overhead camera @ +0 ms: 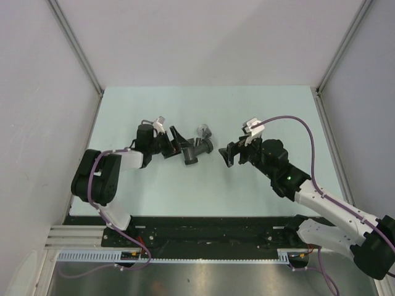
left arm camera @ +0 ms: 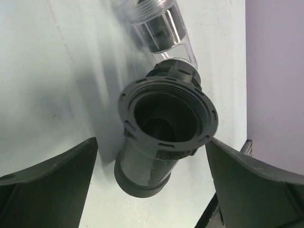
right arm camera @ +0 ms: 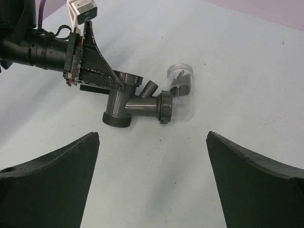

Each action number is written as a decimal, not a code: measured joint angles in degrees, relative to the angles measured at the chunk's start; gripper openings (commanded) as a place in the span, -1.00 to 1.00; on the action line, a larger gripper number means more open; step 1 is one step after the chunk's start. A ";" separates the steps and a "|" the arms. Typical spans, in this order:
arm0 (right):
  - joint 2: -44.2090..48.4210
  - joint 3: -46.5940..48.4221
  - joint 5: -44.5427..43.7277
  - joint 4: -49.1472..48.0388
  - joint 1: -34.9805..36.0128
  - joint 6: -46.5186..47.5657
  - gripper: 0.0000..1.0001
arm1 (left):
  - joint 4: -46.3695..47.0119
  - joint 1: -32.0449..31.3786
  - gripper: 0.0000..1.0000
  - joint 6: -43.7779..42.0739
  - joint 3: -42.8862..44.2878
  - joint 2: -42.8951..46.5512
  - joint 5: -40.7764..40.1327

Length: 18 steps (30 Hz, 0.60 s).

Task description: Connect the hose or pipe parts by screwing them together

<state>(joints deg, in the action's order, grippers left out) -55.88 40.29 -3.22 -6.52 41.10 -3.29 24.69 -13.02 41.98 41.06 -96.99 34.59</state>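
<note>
A dark grey pipe fitting [overhead camera: 195, 151] lies mid-table, its wide threaded mouth [left arm camera: 166, 114] facing my left wrist camera and its collar [right arm camera: 165, 107] pointing right. A clear plastic part [right arm camera: 181, 82] sits right beside that collar; I cannot tell whether they are joined. My left gripper [left arm camera: 152, 142] is open, with a finger [left arm camera: 52, 185] on each side of the fitting's mouth and not pressing it. My right gripper [right arm camera: 152, 180] is open and empty, a short way to the right of the fitting [right arm camera: 130, 105], with bare table between its fingers [right arm camera: 57, 175].
The pale green tabletop [overhead camera: 247, 191] is bounded by grey-white walls [overhead camera: 203, 43] at the back and sides. The table's right edge and wall [left arm camera: 275, 71] show in the left wrist view. The black base rail [overhead camera: 203, 228] runs along the near edge.
</note>
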 measured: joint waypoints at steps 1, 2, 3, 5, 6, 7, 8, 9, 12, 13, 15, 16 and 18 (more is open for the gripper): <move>0.17 0.00 -0.46 0.55 -0.02 -0.59 1.00 | -0.83 0.20 1.00 -0.15 0.13 0.15 0.07; 0.39 0.00 -0.72 1.18 -0.11 -1.18 0.99 | -2.25 0.46 1.00 -0.13 0.42 0.46 0.09; 0.63 0.00 -0.96 1.95 -0.11 -1.60 1.00 | -3.76 0.76 1.00 -0.42 0.81 0.92 0.09; 1.07 0.07 -1.16 3.52 -0.15 -2.86 0.99 | -8.31 1.22 1.00 -1.68 2.38 2.32 -0.13; 1.22 0.33 -1.38 4.90 -0.15 -3.67 1.00 | -10.93 1.33 1.00 -2.80 3.45 3.32 -0.66; 1.31 0.74 -1.62 6.29 -0.15 -4.66 1.00 | -13.31 1.36 1.00 -4.00 4.48 4.68 -1.57; 1.40 1.14 -1.97 7.37 -0.15 -5.77 1.00 | -15.30 1.38 1.00 -5.22 5.22 6.62 -2.27; 1.57 1.57 -2.34 8.48 -0.15 -6.93 1.00 | -16.92 1.38 1.00 -6.45 5.44 9.16 -3.17; 2.89 2.95 -5.79 11.45 -0.11 -12.48 0.99 | -19.85 1.36 1.00 -9.07 5.46 17.59 -4.66; 3.39 3.48 -6.78 12.35 -0.11 -13.97 1.00 | -20.44 1.33 1.00 -9.84 5.46 20.72 -5.05; 4.55 4.90 -8.96 14.10 -0.13 -17.18 1.00 | -21.03 1.16 1.00 -11.37 5.46 26.77 -5.33; 4.94 5.57 -9.73 14.88 -0.15 -18.21 0.99 | -21.27 1.03 0.99 -12.11 5.46 29.46 -5.33; 5.68 7.23 -10.97 16.33 -0.15 -20.20 1.00 | -21.44 0.68 1.00 -13.03 5.46 34.34 -4.96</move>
<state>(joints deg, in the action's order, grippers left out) -50.19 47.53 -14.20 9.80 40.95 -23.49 3.25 -12.34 28.95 46.52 -62.65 29.63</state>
